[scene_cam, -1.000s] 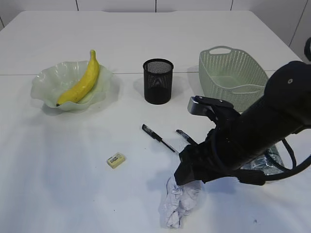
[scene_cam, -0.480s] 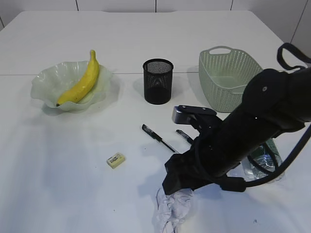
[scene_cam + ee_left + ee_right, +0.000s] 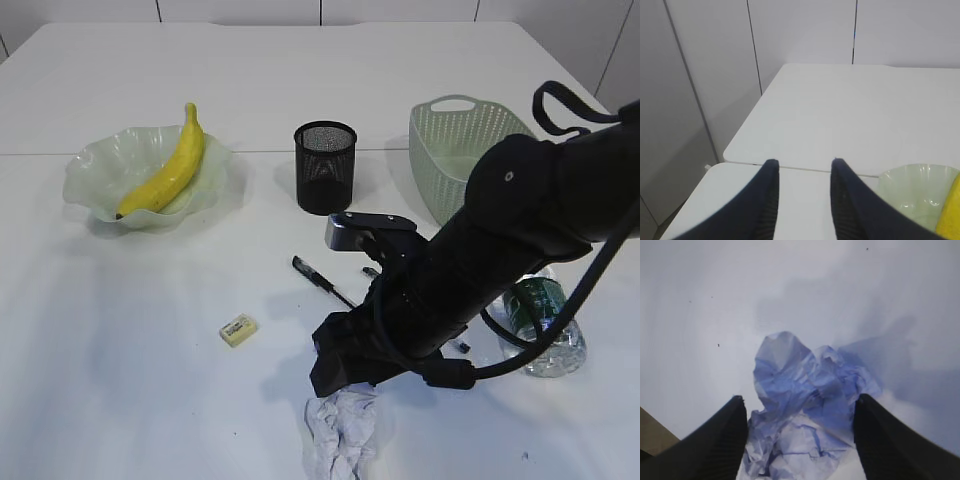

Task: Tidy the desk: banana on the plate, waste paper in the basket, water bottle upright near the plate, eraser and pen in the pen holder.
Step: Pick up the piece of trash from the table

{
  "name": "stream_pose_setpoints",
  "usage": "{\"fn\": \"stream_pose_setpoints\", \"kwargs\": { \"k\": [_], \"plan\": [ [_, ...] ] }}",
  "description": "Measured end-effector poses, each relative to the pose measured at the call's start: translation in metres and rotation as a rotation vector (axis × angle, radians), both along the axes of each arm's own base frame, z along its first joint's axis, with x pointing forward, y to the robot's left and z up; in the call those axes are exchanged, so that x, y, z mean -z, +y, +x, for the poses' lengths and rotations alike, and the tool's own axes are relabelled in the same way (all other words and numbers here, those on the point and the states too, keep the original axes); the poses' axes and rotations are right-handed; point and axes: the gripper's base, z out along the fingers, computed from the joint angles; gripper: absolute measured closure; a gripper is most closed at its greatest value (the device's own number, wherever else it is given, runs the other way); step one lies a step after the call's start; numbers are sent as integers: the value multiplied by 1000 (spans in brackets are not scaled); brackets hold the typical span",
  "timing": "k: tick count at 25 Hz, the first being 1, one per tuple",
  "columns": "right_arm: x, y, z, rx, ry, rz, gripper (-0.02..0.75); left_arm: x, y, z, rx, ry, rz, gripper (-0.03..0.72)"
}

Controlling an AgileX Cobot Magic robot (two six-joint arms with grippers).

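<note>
Here, right tool (image 3: pixel 800 410) spread astride crumpled waste paper (image 3: pixel 807 410); left tool (image 3: pixel 802 172) parted, empty.

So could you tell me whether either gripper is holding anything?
The right gripper straddles the crumpled waste paper, but whether it grips cannot be told. The left gripper holds nothing.

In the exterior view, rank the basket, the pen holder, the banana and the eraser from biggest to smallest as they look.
1. basket, though the arm hides part of it
2. banana, long and thin
3. pen holder, looking close to the banana, so that pair is unsure
4. eraser, clearly the smallest
</note>
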Motion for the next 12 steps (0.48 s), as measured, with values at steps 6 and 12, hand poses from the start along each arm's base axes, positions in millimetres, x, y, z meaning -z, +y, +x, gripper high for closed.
{"fn": "stream_pose_setpoints", "kwargs": {
  "k": [6, 12],
  "plan": [
    [0, 0, -2, -10, 25, -2, 237, 0, 0, 0, 1, 0, 1, 451],
    [-5, 2, 1, -12, 10, 7, 237, 0, 0, 0, 1, 0, 1, 452]
  ]
}}
